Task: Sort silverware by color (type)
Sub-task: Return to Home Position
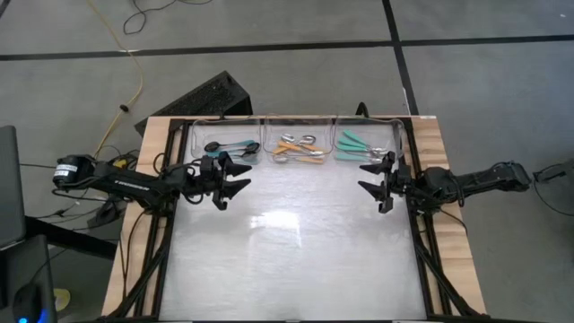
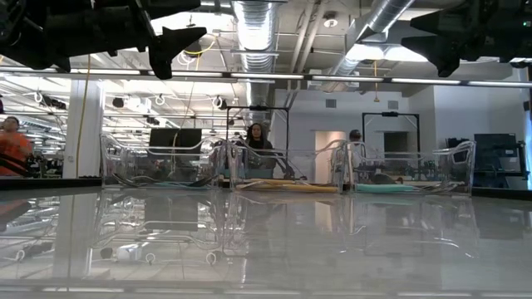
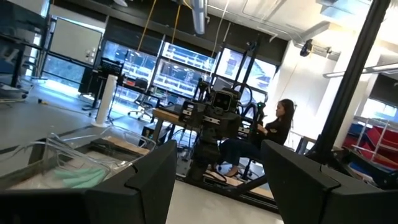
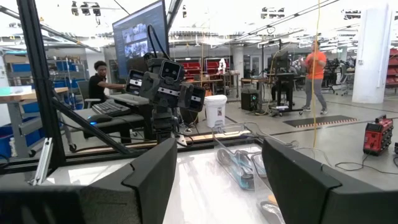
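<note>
High view | glossy table [image 1: 296,260] | spoons [image 1: 300,146] in bins [image 1: 300,118] | grey floor [image 1: 269,27]

Clear bins: 3. Left bin [image 1: 202,135], centre bin [image 1: 300,126], right bin [image 1: 381,130].
Spoon groups: 3, one per bin. Blue-handled spoons [image 1: 231,146], orange-handled spoons [image 1: 299,146], teal-handled spoons [image 1: 359,146]; several ea., exact qty not legible.
Hands: 2. Left hand [image 1: 247,176], right hand [image 1: 363,177].
Table [image 1: 296,251]: 1.
Persons beyond table, low view: 3. Person in orange [image 2: 10,137], centre person [image 2: 256,139], third person [image 2: 355,136].

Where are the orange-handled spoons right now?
In the high view, the orange-handled spoons lie in the middle clear bin at the far edge of the table, between the blue-handled spoons and the teal-handled spoons.
</note>
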Motion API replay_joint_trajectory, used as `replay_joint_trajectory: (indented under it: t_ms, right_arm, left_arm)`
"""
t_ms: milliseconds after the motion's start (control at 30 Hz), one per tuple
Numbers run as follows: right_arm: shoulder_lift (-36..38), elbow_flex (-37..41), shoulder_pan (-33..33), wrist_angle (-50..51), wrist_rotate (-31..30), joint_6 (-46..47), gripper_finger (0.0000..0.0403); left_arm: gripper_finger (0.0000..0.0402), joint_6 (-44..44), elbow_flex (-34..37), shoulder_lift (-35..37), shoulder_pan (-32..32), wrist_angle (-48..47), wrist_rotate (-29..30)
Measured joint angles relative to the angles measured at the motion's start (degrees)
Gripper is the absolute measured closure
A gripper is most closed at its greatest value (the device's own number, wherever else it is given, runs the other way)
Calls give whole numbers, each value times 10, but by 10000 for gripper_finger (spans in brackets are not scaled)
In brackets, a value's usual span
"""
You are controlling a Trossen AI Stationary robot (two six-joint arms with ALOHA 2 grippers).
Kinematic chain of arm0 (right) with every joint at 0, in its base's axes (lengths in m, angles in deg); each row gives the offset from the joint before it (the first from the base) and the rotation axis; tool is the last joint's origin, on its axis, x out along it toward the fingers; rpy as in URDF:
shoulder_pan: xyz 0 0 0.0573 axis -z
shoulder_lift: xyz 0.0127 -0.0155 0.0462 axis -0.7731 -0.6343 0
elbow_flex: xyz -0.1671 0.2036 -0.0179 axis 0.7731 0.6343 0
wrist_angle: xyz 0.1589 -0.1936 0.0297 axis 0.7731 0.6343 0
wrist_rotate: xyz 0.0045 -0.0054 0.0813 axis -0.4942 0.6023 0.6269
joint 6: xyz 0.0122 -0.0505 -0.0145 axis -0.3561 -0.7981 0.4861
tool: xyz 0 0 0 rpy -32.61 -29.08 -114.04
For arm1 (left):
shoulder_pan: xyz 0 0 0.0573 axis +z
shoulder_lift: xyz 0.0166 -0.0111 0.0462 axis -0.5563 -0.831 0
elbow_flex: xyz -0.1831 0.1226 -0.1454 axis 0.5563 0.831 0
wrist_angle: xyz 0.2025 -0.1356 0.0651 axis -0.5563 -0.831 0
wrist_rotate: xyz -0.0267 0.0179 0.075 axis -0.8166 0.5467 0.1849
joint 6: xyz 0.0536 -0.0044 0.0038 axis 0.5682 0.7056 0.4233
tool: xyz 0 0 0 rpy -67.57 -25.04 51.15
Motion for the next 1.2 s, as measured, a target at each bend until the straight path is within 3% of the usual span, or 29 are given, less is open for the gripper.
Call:
replay_joint_trajectory:
  t_ms: [1200]
  right_arm:
    - [0,0,0,-11,0,-1,138]
  left_arm:
    - [184,-26,0,0,0,3,-14]
